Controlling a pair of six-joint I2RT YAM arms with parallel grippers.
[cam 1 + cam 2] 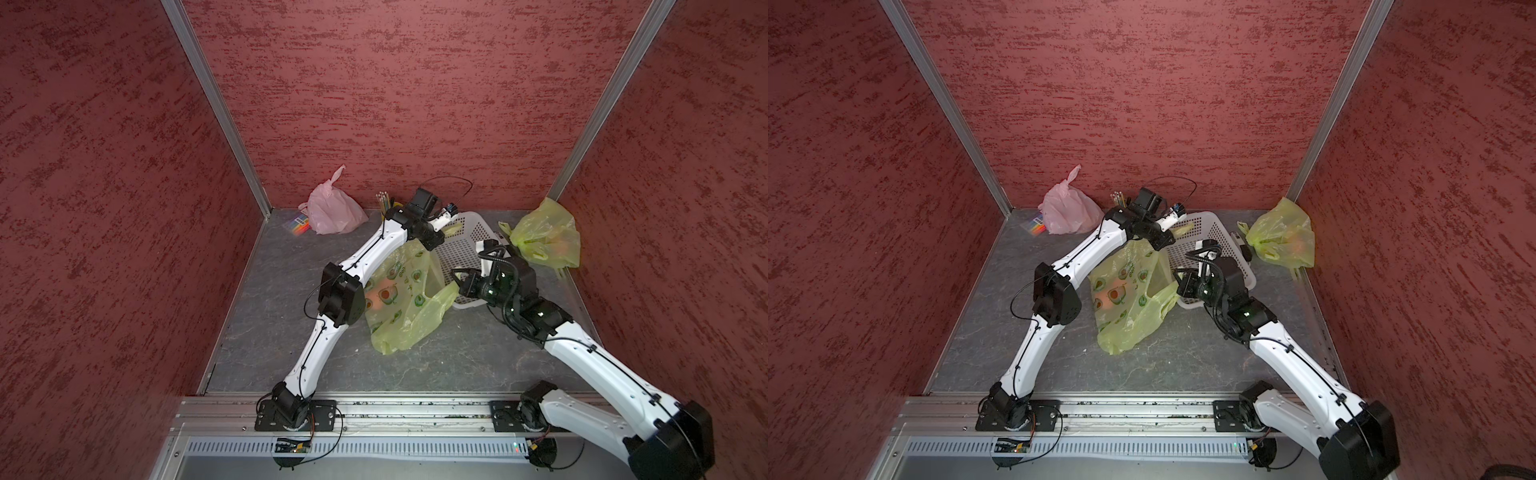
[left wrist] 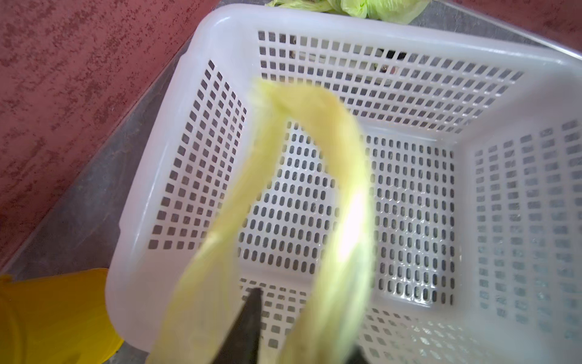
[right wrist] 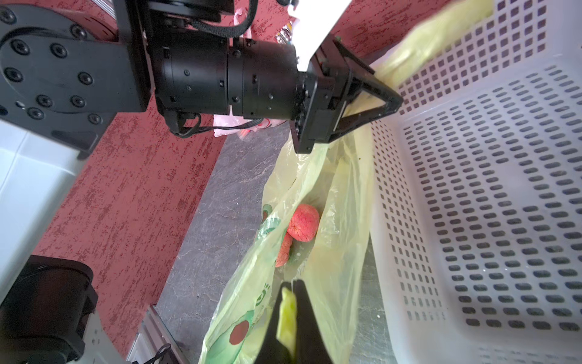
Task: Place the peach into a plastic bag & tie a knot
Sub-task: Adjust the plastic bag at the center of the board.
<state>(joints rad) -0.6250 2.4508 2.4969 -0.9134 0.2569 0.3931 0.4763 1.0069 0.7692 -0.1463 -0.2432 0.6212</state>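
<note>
1. Yellow-green bag [image 1: 399, 303] slumped on the table [image 1: 291, 332], touching the white basket [image 1: 457, 249], mouth gaping toward it.
2. Peach [image 3: 304, 222] already inside, low in the bag, showing red through the open mouth in the right wrist view. A second reddish shape just beside it, unclear whether fruit or print.
3. Left jaws still closing on one handle [image 2: 343, 176], held out over the basket. Loop of film blurred in the left wrist view.
4. Right jaws pinching the other handle [image 3: 288, 312], a thin folded strip, just beside the basket's near wall.
5. Reads as the opening of the knot step: loading done, one handle gripped and the other nearly so, no crossing or loop visible yet.
6. Next, most likely: draw the two handles up and toward each other to close the mouth above the peach, then lay one across the other.
7. Calls for firm pinches on thin, slippery film, and for keeping the bag's weight low to stop the peach rolling out.
8. Calls too for lifting the left handle clear of the basket rim before pulling, to avoid snagging on the mesh.
9. Worth minding the two wrists: tight quarters at the crossing.
</note>
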